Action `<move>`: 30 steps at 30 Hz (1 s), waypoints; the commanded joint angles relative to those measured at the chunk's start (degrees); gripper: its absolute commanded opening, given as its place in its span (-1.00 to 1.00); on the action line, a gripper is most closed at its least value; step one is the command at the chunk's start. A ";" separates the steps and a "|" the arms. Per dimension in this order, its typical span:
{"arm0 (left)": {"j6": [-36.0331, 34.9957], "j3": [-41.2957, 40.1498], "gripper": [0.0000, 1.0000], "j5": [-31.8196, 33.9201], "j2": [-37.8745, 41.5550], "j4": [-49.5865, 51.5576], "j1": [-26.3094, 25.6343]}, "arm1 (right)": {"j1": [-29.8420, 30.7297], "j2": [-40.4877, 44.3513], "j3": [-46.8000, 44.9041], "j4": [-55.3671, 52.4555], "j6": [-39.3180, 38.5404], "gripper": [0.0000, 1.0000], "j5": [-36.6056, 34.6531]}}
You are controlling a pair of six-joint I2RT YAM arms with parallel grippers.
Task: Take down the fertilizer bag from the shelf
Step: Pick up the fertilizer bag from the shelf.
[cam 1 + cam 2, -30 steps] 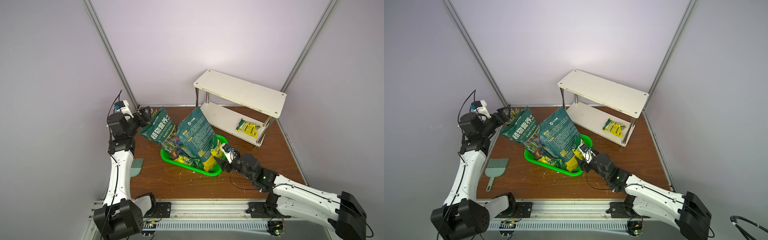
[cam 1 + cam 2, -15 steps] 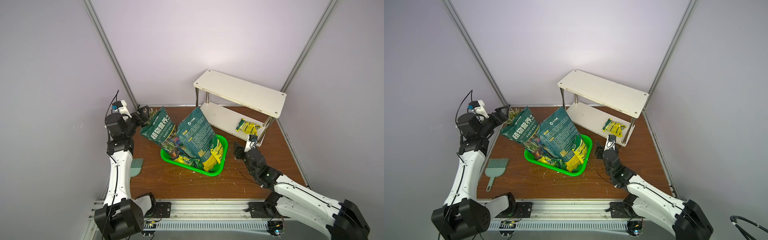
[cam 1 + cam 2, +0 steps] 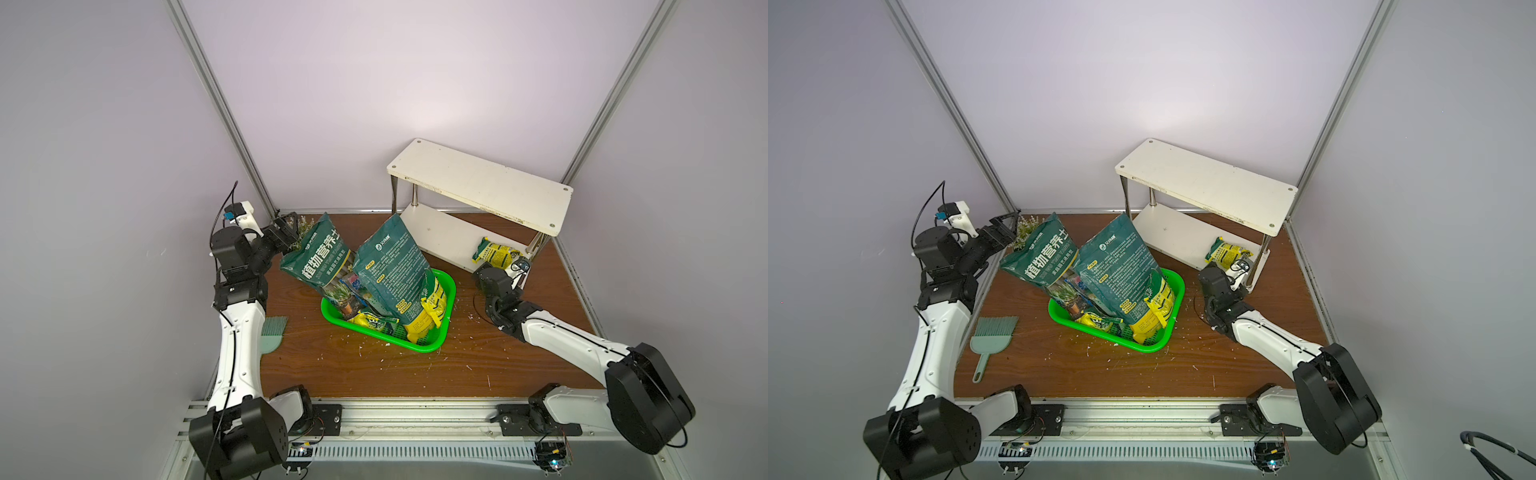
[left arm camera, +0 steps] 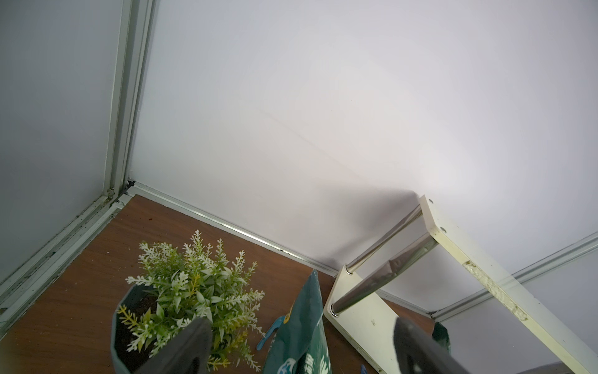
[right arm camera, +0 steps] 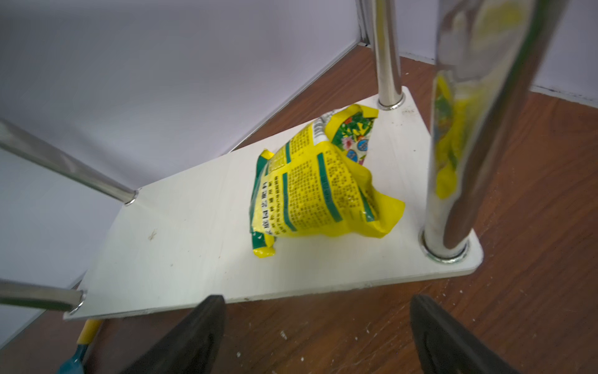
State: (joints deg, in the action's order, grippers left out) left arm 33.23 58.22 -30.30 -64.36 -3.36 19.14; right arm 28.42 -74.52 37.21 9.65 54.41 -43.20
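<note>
fertilizer bag on the lower board

fertilizer bag [image 5: 320, 187]: crumpled yellow pouch with green bands, lying on the lower board of the shelf [image 3: 478, 189], beside a front leg. its small print is too fine to read. a green sack [image 3: 320, 257] in the basket [image 3: 428, 345] reads "植物营养土". right gripper [image 5: 318, 311]: jaws apart, near the board's edge. left gripper [image 4: 304, 330]: jaws apart, fingers cut off.

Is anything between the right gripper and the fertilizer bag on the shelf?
Nothing visible blocks it. The open right gripper faces the fertilizer bag across bare lower board of the shelf; a metal leg stands close beside the bag, possibly crowding one finger.
</note>
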 commanded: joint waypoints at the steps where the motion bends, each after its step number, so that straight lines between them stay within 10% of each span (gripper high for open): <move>1: 0.77 -0.29 0.83 -1.19 0.13 -2.00 1.05 | -2.25 -0.45 0.58 1.74 4.28 0.91 0.13; 15: 1.44 -0.42 0.83 -1.78 -0.68 -2.34 1.70 | -8.65 -9.90 6.55 5.62 4.99 0.96 5.43; 22: 2.16 -0.58 0.83 -2.33 -1.03 -2.84 2.41 | -8.61 -10.75 8.70 5.86 2.76 0.24 -1.13; 26: 2.56 -0.72 0.82 -2.65 -1.34 -3.19 2.79 | -8.65 -11.70 9.94 4.45 2.30 -1.00 -3.69; 30: 2.54 -0.69 0.82 -2.65 -1.27 -3.18 3.01 | -8.65 -10.72 7.43 10.97 -2.58 -1.00 -0.19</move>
State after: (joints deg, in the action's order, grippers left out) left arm 35.62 57.89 -31.94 -65.52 -4.75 21.04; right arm 20.12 -85.89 45.06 15.55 55.75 -43.03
